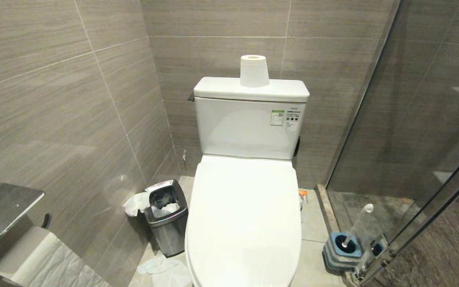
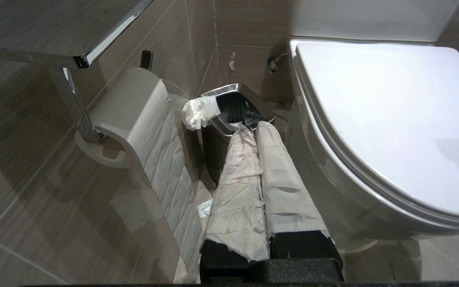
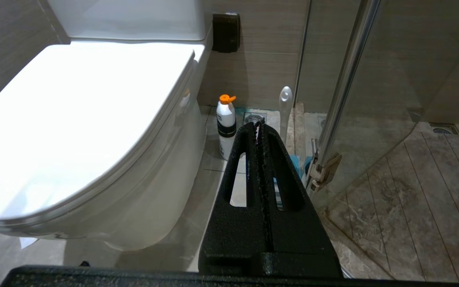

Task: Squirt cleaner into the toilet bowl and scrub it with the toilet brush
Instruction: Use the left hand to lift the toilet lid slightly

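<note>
At twelve o'clock from the robot stands the toilet bowl (image 1: 245, 223) with its lid down, so the basin is covered and, I judge, must be uncovered before any cleaner can go in. At about one to two o'clock the toilet brush (image 1: 357, 225) stands upright in its blue-topped holder (image 1: 343, 249) against the glass shower door (image 1: 412, 139), within easy reach of the right arm, and a white bottle with an orange cap (image 3: 226, 123), probably the cleaner, waits on the floor between toilet and brush. Both arms hang low and parked on either side of the toilet, the left gripper (image 2: 253, 129) with paper-wrapped fingers pressed together near the steel waste bin (image 2: 229, 119), the right gripper (image 3: 257, 127) with black fingers closed on nothing, pointing toward the bottle.
</note>
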You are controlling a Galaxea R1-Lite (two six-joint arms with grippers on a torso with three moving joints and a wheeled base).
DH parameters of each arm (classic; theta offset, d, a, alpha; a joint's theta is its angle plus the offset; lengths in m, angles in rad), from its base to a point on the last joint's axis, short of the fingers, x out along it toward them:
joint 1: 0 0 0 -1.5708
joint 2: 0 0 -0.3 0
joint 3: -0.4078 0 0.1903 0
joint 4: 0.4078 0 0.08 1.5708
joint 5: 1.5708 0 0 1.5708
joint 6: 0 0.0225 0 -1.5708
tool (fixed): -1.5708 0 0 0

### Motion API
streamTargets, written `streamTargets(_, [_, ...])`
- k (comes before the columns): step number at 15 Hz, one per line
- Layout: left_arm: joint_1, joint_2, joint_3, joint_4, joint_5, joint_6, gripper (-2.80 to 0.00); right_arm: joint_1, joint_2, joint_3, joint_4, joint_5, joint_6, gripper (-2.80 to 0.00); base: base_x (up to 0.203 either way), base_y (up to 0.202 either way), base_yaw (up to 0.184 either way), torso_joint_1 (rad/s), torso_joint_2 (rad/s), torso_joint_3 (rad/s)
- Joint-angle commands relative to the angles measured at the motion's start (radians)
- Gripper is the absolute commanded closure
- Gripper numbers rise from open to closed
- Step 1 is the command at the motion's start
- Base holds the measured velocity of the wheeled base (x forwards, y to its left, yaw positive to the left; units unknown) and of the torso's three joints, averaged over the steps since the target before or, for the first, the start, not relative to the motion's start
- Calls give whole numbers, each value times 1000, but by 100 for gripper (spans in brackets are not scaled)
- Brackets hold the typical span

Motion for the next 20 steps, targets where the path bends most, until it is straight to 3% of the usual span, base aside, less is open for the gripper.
streamTargets(1, [0, 0, 2, -1, 0, -1, 0, 0, -1, 0, 0, 0, 1, 0, 0, 0, 0, 0, 0, 0])
streamTargets(20, [0, 1, 0, 3, 0, 0, 0, 0, -1, 0, 0, 0, 1, 0, 0, 0, 0, 0, 0, 0])
